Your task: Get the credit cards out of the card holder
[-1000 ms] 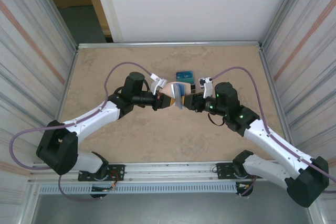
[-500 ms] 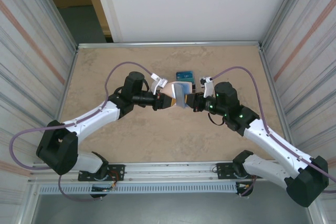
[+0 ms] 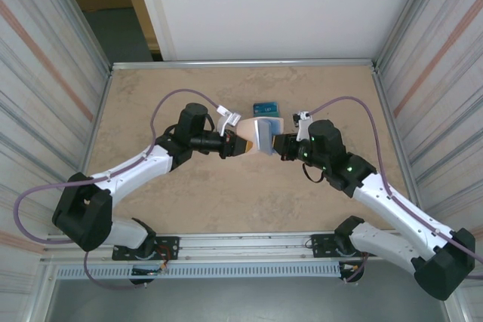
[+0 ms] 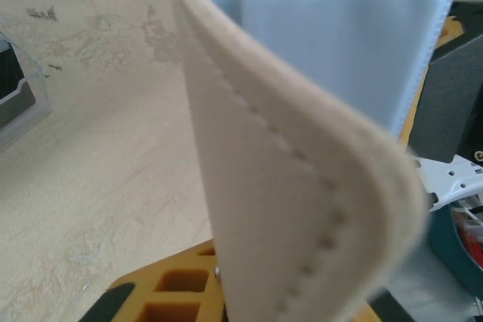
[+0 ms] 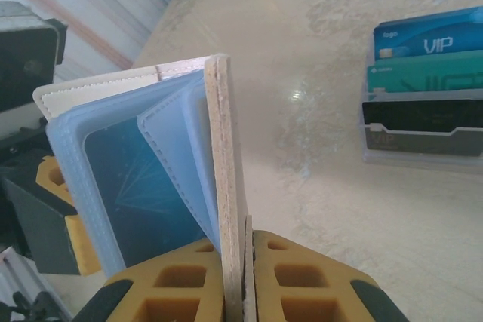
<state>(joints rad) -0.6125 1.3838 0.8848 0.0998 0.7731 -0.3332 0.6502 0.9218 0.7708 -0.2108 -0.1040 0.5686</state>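
Card holder (image 3: 261,136) hung open between left gripper (image 3: 240,145) and right gripper (image 3: 276,143), each clamped on a cover, blue card (image 5: 130,186) inside.

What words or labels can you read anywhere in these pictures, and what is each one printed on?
"VIP": on the blue card at the back of the clear stand, in the right wrist view.
"logo": small, in the top left corner of the same blue card.
Teal card in front of it: faint lettering, too blurred to read.
Sleeved card in the card holder: ray pattern, no legible text.
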